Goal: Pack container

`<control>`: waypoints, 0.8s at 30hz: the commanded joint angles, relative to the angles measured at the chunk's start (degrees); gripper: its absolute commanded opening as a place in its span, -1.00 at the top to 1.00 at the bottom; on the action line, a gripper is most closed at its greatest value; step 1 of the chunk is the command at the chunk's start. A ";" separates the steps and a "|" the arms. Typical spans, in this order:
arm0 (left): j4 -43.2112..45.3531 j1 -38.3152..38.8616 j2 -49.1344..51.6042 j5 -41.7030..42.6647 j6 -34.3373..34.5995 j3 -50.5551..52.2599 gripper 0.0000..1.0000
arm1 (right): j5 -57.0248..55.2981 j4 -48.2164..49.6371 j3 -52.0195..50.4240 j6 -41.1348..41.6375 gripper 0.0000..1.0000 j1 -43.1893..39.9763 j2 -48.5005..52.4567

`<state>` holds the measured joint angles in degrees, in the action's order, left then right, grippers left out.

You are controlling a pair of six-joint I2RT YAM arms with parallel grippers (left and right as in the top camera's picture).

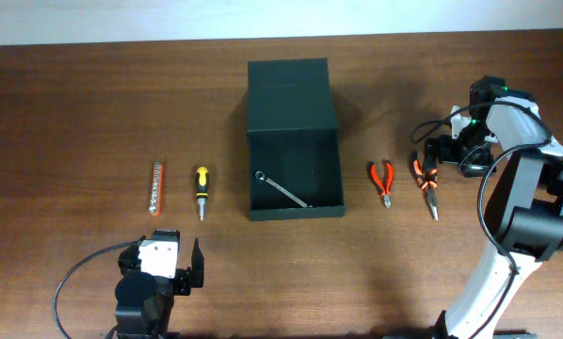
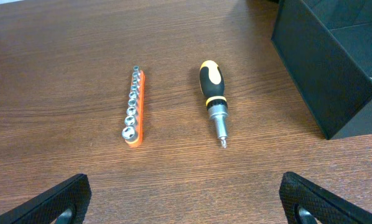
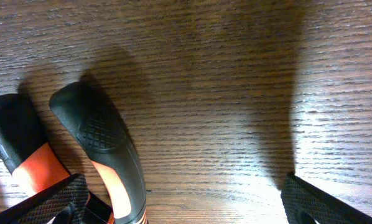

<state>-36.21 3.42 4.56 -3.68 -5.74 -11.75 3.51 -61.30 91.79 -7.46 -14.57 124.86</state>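
Sitting mid-table, the container [image 1: 305, 160] lies far-right of the left gripper [image 2: 186, 208] and left of the right gripper [image 3: 186, 208], both wide open and empty; its long axis runs near-far, lid [image 1: 289, 94] far.

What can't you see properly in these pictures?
- Right wrist view: the pliers show handles only; the bottom edge cuts off their tips.
- Left wrist view: the container runs off the right edge; its wall hides part of the inside.
- Overhead: the socket rail is too small to read any sizes.
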 commanded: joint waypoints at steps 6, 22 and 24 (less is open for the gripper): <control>0.13 0.17 0.00 -0.63 0.46 -1.05 -0.98 | 0.35 0.33 -0.52 0.42 -0.99 0.31 2.23; 0.13 0.17 0.00 -0.63 0.46 -1.05 -0.98 | 0.44 -0.02 -0.52 0.46 -0.07 0.31 2.23; 0.13 0.17 0.00 -0.63 0.46 -1.05 -0.98 | 0.63 -0.07 -0.52 0.48 0.10 0.31 2.23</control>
<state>-36.23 3.42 4.56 -3.68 -5.76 -11.75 3.07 -61.30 91.79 -7.31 -14.57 125.10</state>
